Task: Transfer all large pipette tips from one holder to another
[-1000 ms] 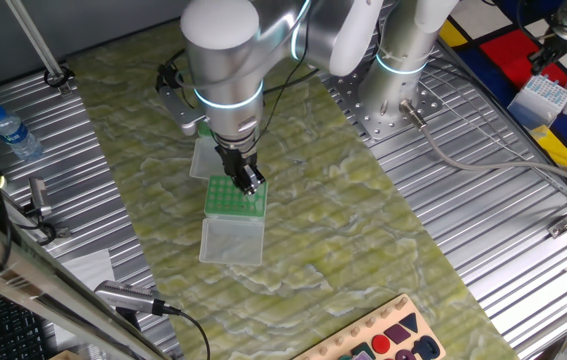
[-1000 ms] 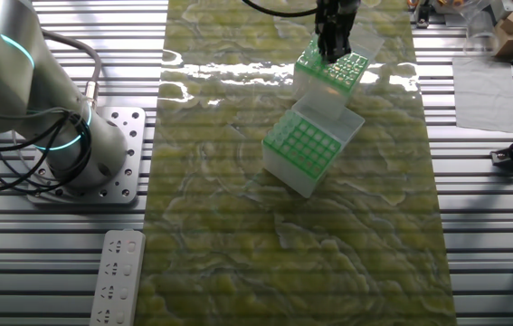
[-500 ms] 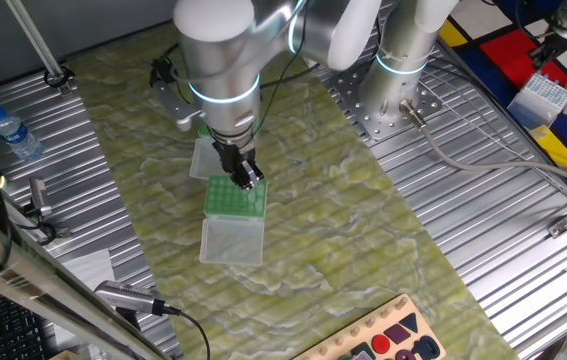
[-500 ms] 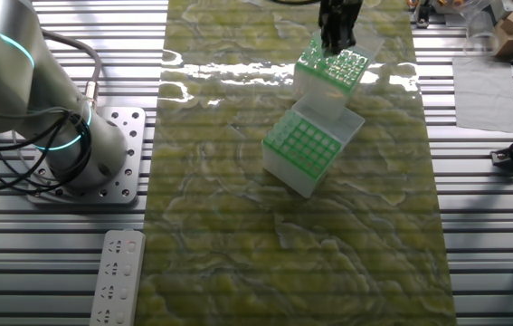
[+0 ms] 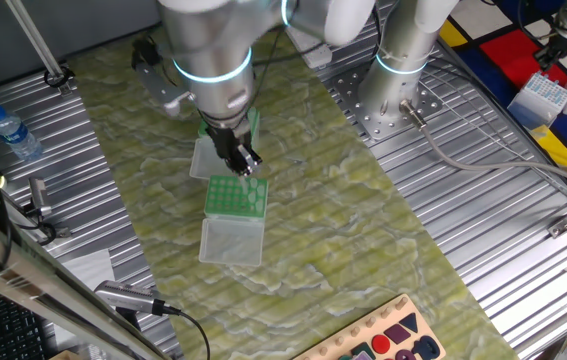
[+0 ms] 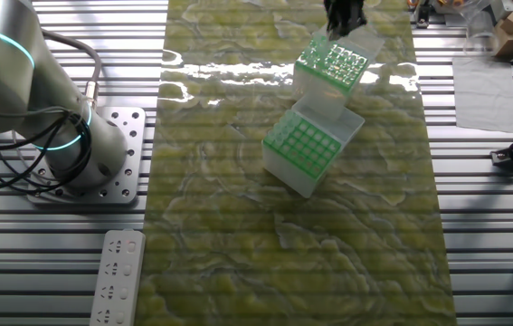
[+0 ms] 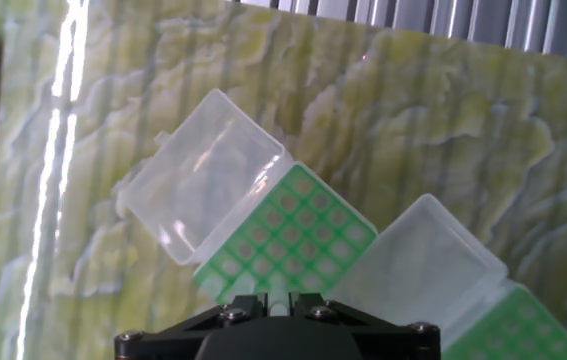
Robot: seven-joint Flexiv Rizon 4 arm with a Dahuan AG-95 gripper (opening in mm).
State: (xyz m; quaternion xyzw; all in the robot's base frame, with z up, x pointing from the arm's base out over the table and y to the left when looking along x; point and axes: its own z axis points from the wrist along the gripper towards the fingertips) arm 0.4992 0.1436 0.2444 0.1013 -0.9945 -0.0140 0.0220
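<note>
A gripper (image 5: 247,163) hangs just above the nearer of two green-topped boxes (image 5: 235,197), its fingers (image 7: 246,304) pressed together on what looks like a single tip (image 7: 278,297), a pale sliver showing between them in the hand view. The second box (image 6: 332,65) stands corner to corner with the first toward one end of the mat (image 5: 363,230), clear of its edges. Both have their clear lids (image 7: 203,176) flung open and lying flat. Whether the other holes in either rack hold tips is too small to tell, though pale dots show in the green grid below the hand.

The tip is judged to be very light and thin-walled, stiff along its length yet easily crushed or bent at the point. Its smooth plastic is likely to slip or twist in a loose pinch. The wide collar at the top is the place to hold it, squarely and gently, with the cone hanging plumb. A tilted tip would probably catch on the rim of a hole in the receiving rack and not drop in
</note>
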